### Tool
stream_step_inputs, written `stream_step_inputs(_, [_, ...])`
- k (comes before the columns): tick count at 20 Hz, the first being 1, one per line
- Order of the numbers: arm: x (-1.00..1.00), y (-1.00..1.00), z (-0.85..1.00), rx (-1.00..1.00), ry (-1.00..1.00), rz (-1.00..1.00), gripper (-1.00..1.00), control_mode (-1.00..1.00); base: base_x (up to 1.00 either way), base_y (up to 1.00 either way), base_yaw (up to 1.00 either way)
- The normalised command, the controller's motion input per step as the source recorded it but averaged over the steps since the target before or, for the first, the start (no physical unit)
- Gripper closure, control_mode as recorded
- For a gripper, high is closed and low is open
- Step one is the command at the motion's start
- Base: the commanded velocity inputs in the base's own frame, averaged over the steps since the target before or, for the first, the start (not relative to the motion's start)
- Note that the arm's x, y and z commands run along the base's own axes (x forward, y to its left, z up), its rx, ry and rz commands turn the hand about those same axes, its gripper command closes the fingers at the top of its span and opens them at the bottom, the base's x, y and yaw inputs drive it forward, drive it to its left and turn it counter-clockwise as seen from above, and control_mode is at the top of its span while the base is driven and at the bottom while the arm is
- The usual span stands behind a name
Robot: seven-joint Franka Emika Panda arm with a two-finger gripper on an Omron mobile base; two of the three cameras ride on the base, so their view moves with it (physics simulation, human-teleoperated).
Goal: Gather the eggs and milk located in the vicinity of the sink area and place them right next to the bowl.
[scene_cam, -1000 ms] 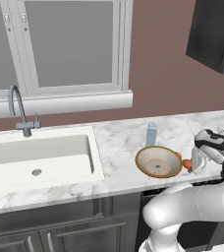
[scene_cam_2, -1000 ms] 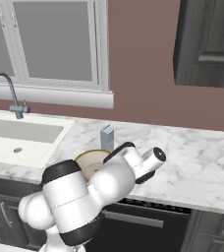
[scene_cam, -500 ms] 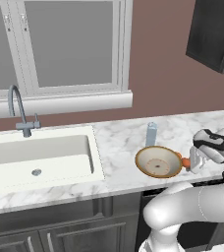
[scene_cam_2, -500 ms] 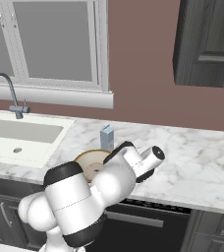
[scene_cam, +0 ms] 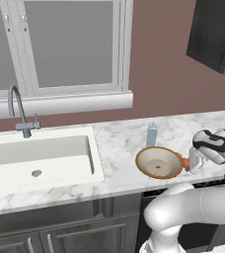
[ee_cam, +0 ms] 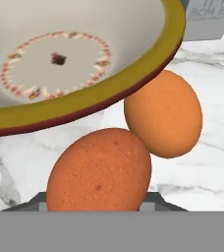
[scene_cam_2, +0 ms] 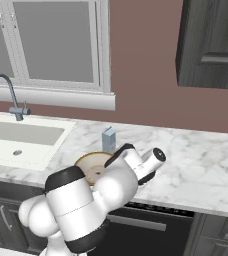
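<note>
My gripper point(ee_cam: 99, 203) is shut on an orange-brown egg point(ee_cam: 99, 170), held low over the marble counter right beside the tan bowl point(ee_cam: 84, 106). A second egg point(ee_cam: 164, 114) lies on the counter just beyond it, tucked under the bowl's rim. The corner of the pale milk carton point(ee_cam: 207, 19) stands behind them. In the left base view the gripper point(scene_cam: 191, 163) hangs at the right side of the bowl point(scene_cam: 158, 163), with a bit of orange egg point(scene_cam: 185, 161) showing between them. The milk point(scene_cam: 152, 134) stands upright just behind the bowl. The sink point(scene_cam: 40, 155) lies far to the left.
A curved grey faucet point(scene_cam: 18, 111) rises behind the sink, under the window. The marble counter point(scene_cam_2: 201, 165) runs on to the right of the bowl point(scene_cam_2: 88, 165) and milk point(scene_cam_2: 108, 139). A dark wall cabinet point(scene_cam_2: 211, 40) hangs above right. My own arm point(scene_cam_2: 111, 185) covers the counter's front edge.
</note>
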Motion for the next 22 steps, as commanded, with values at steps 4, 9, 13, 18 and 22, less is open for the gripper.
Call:
stream_step_inputs(4, [0.0,0.4,-0.06,0.0,0.0,0.0,1.0,-1.0,0.0,0.0,0.0])
stream_step_inputs(9, [0.0,0.24,-0.1,0.0,0.0,0.0,1.0,-1.0,0.0,0.0,0.0])
stream_step_inputs(13, [0.0,0.0,-0.12,0.0,0.0,0.0,-1.0,-1.0,0.0,0.0,0.0])
stream_step_inputs(18, [0.0,-0.06,-0.07,0.0,0.0,0.0,-1.0,-1.0,0.0,0.0,0.0])
stream_step_inputs(22, [0.0,-0.29,0.0,0.01,0.0,0.0,-1.0,-1.0,0.0,0.0,0.0])
